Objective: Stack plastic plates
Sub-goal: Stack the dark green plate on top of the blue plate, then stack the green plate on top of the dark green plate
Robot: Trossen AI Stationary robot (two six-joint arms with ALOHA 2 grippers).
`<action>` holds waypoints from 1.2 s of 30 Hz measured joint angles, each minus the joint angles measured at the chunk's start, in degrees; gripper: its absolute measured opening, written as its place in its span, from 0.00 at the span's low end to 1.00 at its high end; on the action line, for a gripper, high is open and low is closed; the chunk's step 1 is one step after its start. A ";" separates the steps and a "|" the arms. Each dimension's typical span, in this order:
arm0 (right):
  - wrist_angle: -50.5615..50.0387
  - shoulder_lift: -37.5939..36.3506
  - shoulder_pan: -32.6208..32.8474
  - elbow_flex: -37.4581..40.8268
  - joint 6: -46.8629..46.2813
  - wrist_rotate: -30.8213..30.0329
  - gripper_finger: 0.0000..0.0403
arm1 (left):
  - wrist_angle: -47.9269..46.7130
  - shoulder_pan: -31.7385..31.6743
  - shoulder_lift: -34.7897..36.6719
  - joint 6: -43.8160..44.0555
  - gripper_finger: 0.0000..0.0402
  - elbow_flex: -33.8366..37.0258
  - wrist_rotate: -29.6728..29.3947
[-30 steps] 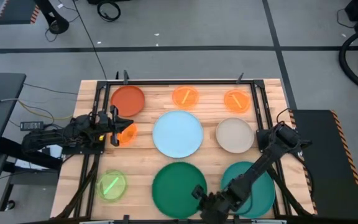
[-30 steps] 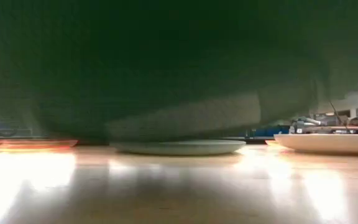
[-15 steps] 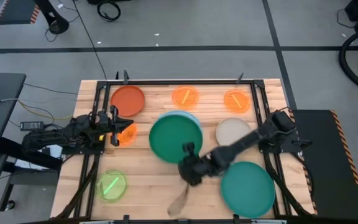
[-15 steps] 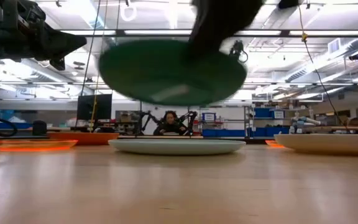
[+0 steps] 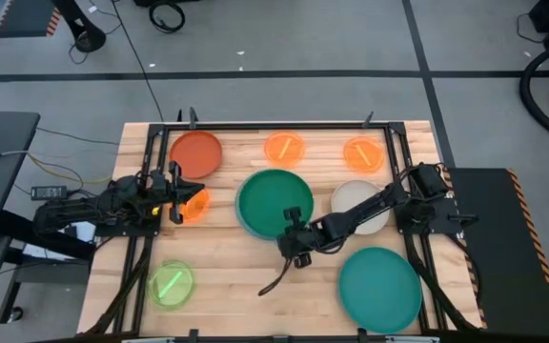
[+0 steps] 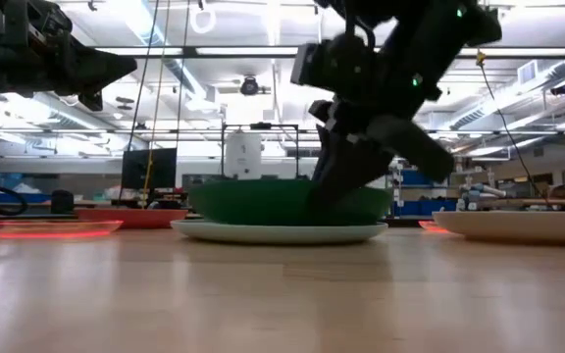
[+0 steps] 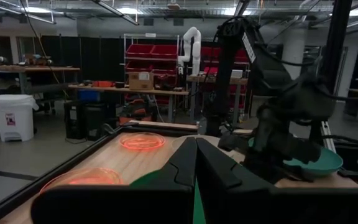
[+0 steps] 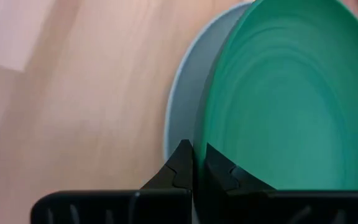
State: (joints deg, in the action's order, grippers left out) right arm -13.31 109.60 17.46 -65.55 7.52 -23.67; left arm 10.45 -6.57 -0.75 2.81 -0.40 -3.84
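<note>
A dark green plate lies on the light blue plate, whose rim shows at the left. In the low view the green plate sits on the blue one. My right gripper is shut on the green plate's near rim. My left gripper hovers shut and empty over a small orange plate at the table's left. Around them lie rust-red, two orange, beige, teal and lime green plates. My right gripper pinches the dark green plate's rim on its near side, one finger inside the plate and one outside. The fingers come from the table's right side, slanting down. The plate rests on the light blue plate, roughly level.
The right arm stretches across the beige plate. Metal rails run along the table's left, right and far sides. Bare wood lies between the lime green and teal plates at the near edge.
My right gripper has lifted the dark green plate off the table near its near edge, carried it toward the far edge and lowered it onto the light blue plate. The gripper stays shut on the rim.
</note>
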 joint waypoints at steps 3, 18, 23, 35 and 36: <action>2.90 -0.02 -0.14 1.17 3.07 -0.28 0.04 | -0.01 0.00 0.00 -0.02 0.04 0.00 0.00; 2.58 -0.02 -2.19 1.48 4.25 1.01 0.23 | -0.03 0.01 0.00 0.00 0.04 -0.01 0.00; -1.11 -1.35 -0.40 -1.73 4.28 -3.36 0.38 | -0.04 0.00 0.00 0.00 0.04 0.00 0.00; -28.58 -5.53 22.34 -19.03 -43.08 -4.48 0.48 | -0.04 0.02 0.00 0.00 0.04 0.00 0.00; -31.14 -4.14 24.34 -20.82 -47.65 -4.06 0.48 | -0.04 0.00 0.00 0.00 0.04 0.00 0.00</action>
State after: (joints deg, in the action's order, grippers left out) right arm -44.45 105.46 41.80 -86.37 -40.13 -27.73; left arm 10.41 -6.56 -0.75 2.80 -0.40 -3.84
